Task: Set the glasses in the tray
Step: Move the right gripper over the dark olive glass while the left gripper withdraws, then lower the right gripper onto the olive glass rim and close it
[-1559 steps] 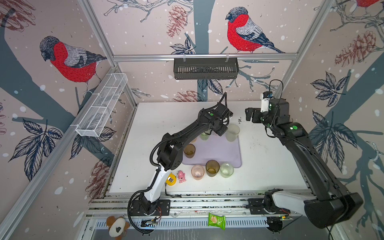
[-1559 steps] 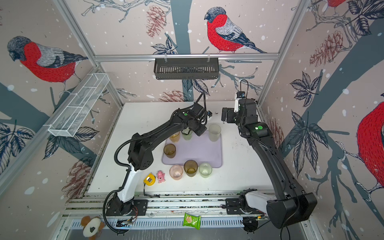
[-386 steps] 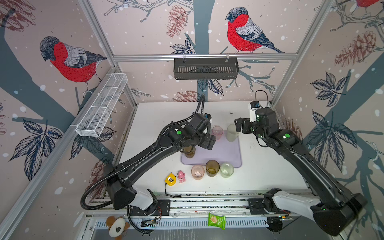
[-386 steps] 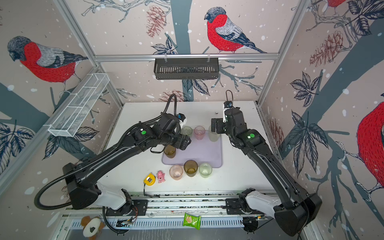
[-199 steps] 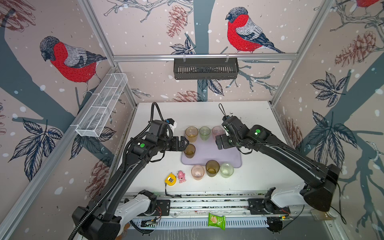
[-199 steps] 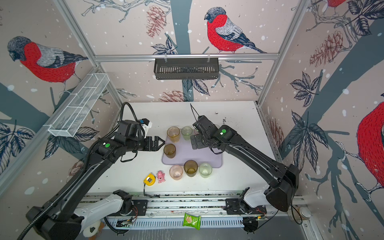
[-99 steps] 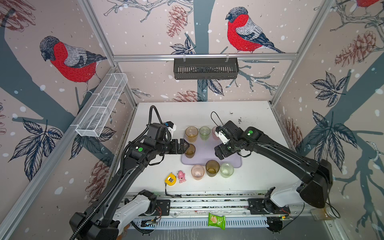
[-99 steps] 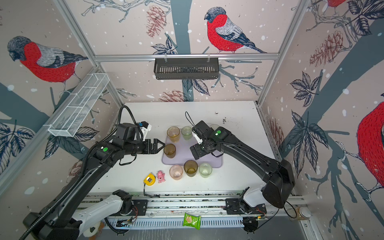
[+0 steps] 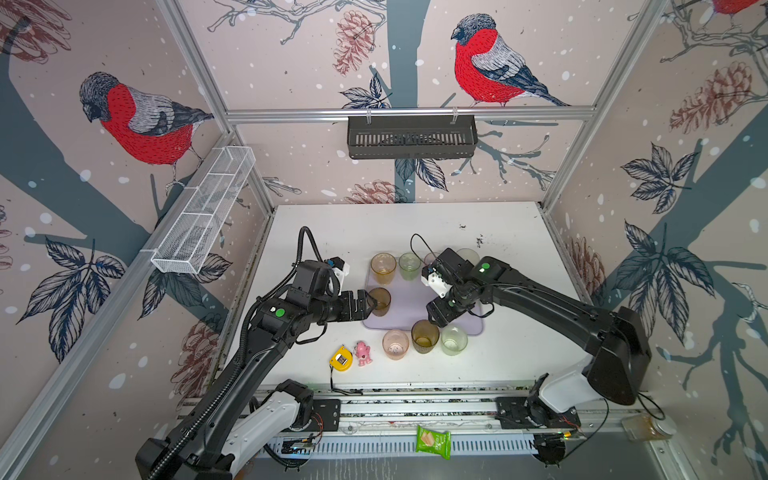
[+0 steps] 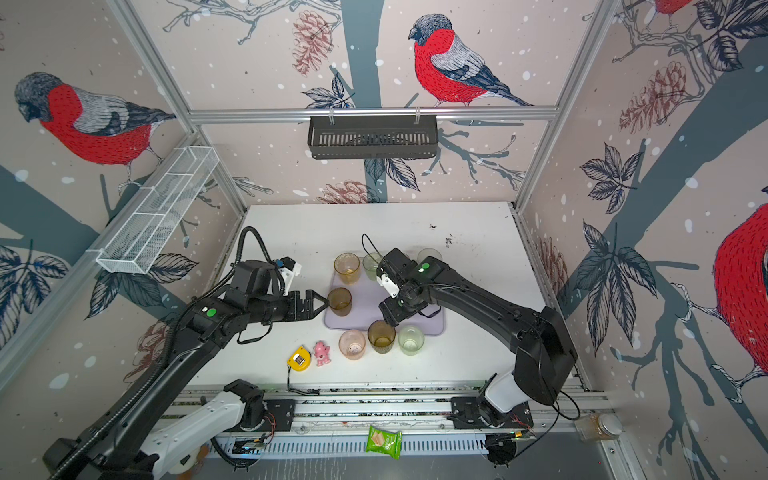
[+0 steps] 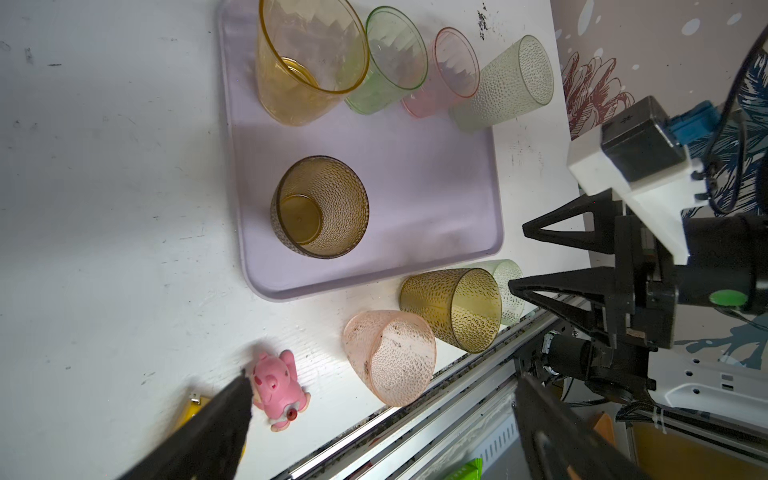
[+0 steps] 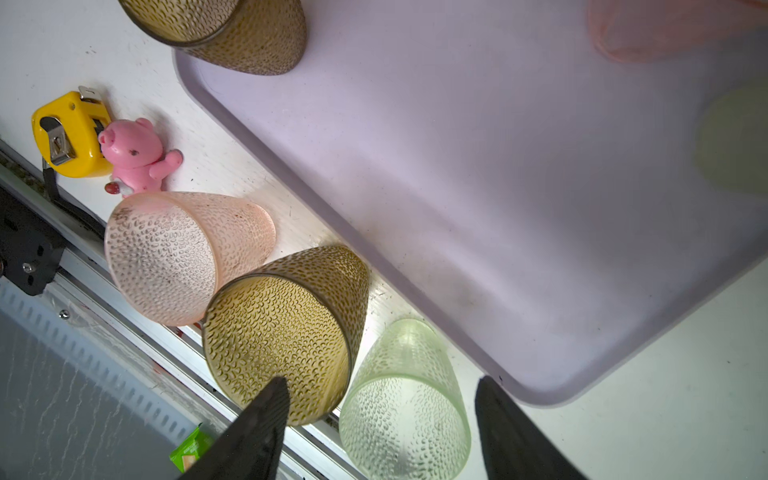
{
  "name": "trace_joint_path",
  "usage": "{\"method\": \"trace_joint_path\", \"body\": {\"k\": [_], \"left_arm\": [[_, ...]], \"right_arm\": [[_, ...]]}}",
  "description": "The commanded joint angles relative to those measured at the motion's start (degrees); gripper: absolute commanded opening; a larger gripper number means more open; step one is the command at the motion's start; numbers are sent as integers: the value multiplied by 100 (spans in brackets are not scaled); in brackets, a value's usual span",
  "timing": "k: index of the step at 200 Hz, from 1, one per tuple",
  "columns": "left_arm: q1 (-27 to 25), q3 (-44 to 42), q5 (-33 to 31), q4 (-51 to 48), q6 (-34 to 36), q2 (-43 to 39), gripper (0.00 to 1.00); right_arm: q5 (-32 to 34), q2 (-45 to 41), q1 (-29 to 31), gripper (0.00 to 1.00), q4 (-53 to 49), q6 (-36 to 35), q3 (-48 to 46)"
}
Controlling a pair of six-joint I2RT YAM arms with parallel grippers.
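Since a second ago my right gripper has slid down the frame, from mid-tray to the tray's lower edge, and my left gripper has crept slightly rightward; the tray, a pale-lavender rectangle, lies at centre in both top views; the left gripper sits level at its left edge, jaws spread wide and empty, a fingertip close beside the brown glass standing inside; contact I cannot tell; the right jaws stand apart, gripping nothing, straddling the loose pale green glass, one finger crossing the loose brown glass rim; along the tray's upper edge stand the amber-yellow glass, pale green glass, pink glass and frosted whitish glass; just below the tray, on the table, the loose pink glass completes a row of three; left of it, a pink toy and yellow tape measure.
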Motion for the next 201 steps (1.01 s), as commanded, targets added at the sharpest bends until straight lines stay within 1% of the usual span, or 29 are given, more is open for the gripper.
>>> {"method": "trace_joint_path", "body": {"k": [1,17,43,89,112,133,166,201], "left_arm": [[6,10,-17,147,0,29,98],[6,-14,-20,167,-15,9,98],[6,-120,-24,240,-79,-99,98],[6,-310,33,376,-233,-272,98],[2,-319,15,380,-220,-280,98],[6,-351,14,375,-227,-305,98],[6,-416,-20,390,-246,-364,98],[6,-428,-28,442,-271,-368,98]], "right_arm": [[74,21,78,72,-19,6,41],[87,54,140,70,-34,7,9],[141,117,239,61,-8,54,-19],[160,263,329,59,80,112,30],[225,361,362,54,65,108,57],[208,405,372,52,90,87,59],[243,434,379,45,111,58,-5],[265,457,384,43,152,51,-38]]}}
